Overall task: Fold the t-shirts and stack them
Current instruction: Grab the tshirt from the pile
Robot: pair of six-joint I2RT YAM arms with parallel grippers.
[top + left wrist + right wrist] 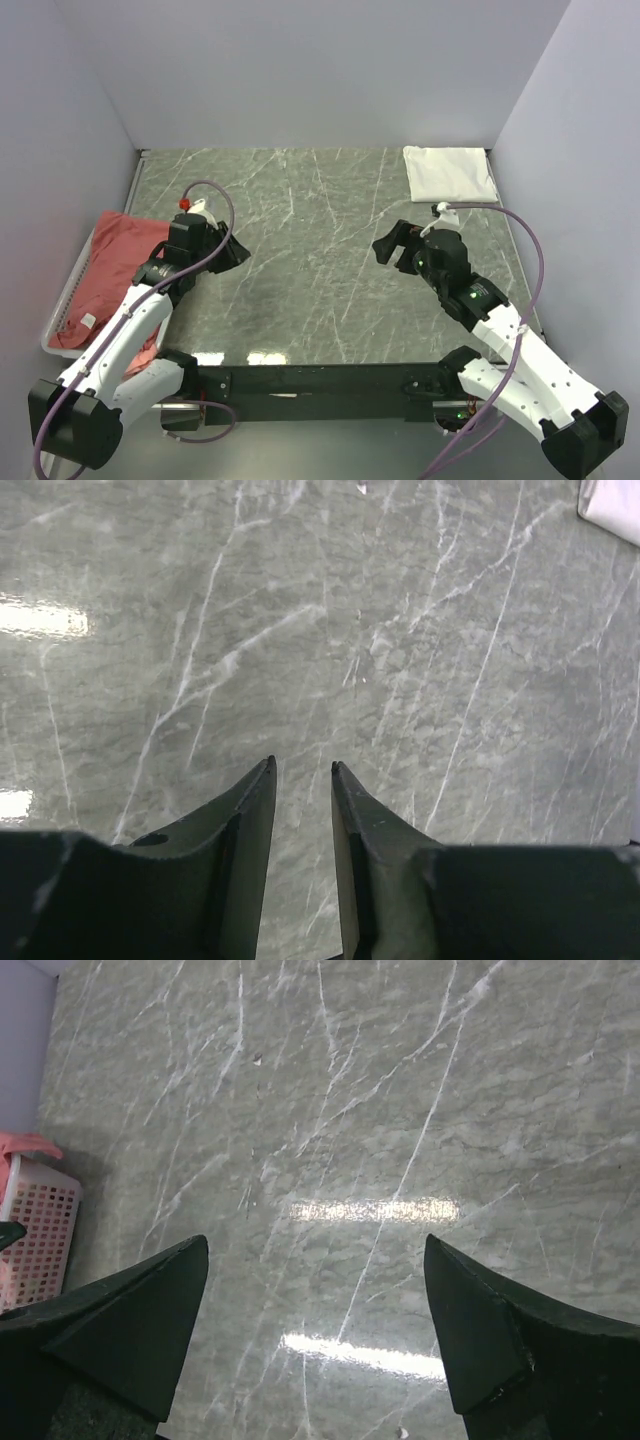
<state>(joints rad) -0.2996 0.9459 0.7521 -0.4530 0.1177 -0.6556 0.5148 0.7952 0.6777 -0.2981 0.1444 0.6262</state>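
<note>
- Left gripper (302,768) narrowly parted, right gripper (315,1250) wide apart; both empty
- white t-shirt (450,173) lies folded far right; salmon t-shirts (112,252) heaped in basket (40,1230), seemingly left to fold

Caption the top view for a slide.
Left gripper and right gripper empty above the table; white t-shirt folded far right, salmon t-shirts in basket.

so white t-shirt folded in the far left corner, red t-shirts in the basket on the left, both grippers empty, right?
No: the white t-shirt lies folded in the far right corner, per the top external view. Rest holds: red t-shirts in the basket on the left, left gripper and right gripper both empty.
</note>
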